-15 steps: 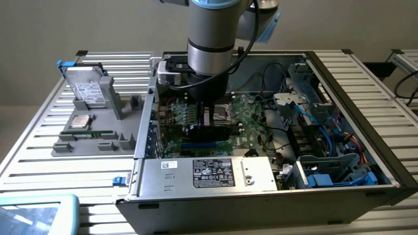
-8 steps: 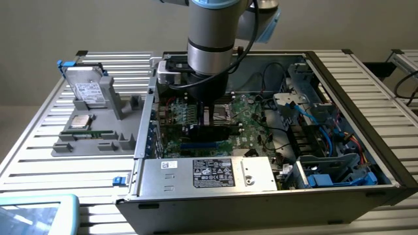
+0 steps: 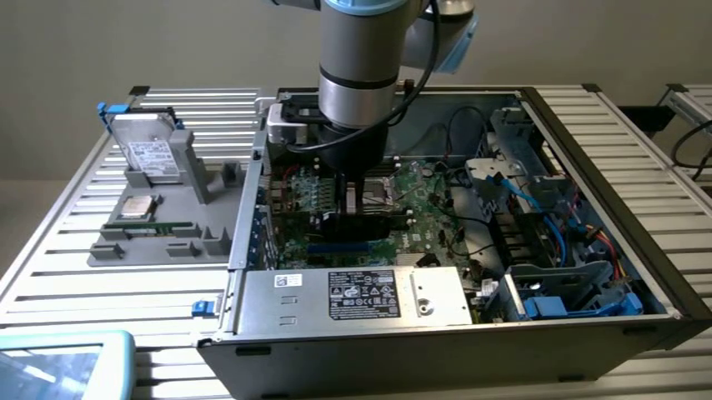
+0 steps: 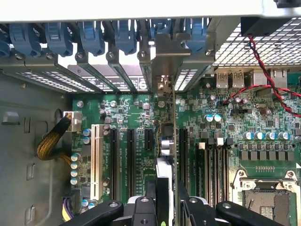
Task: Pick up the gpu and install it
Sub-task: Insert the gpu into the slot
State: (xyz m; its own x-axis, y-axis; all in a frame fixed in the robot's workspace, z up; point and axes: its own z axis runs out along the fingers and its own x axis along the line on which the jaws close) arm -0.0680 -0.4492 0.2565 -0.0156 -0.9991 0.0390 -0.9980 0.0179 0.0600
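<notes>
My gripper reaches down into the open computer case, over the green motherboard. It is shut on the gpu, whose black face shows just below the fingers. In the wrist view the gpu appears edge-on as a thin upright line, held between the two black fingers of the gripper. Its metal bracket stands at the case's rear slot openings, among the blue latches. The card's lower edge runs along the black expansion slots; I cannot tell whether it is seated.
A grey fixture at the exterior view's left carries a silver hard drive and a narrow green memory stick. The power supply sits along the case's near edge, with drive bays and blue cables at the right. A tablet lies at bottom left.
</notes>
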